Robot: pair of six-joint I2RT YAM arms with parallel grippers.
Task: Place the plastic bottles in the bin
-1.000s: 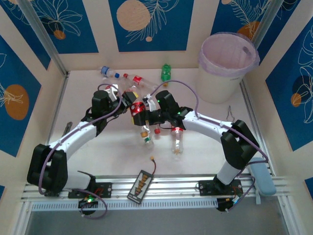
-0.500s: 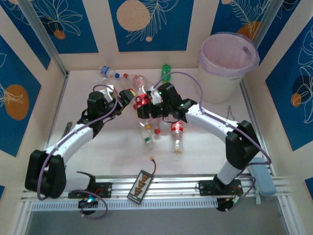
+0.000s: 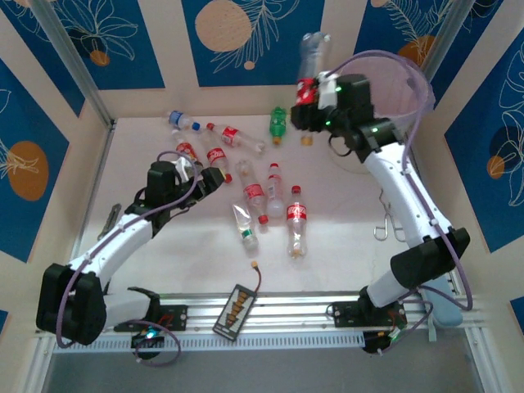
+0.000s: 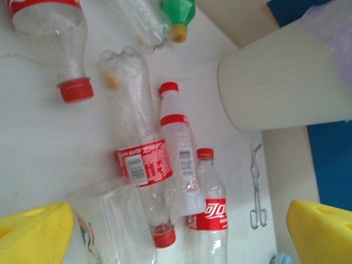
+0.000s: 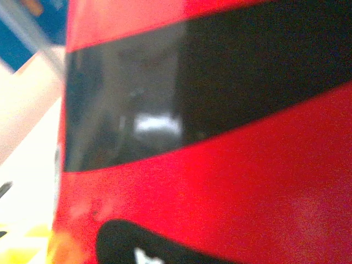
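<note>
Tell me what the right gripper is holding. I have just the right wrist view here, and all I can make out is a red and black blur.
Observer: In the top view the right gripper is shut on a clear plastic bottle with a red label, held high.
Operator: Is it over the bin?
Observer: Not yet, by the look of it. It appears just left of the large round white bin with a lilac bag liner.
Operator: And the left arm?
Observer: The left gripper is open, well above several red-labelled bottles lying on the table.
</note>
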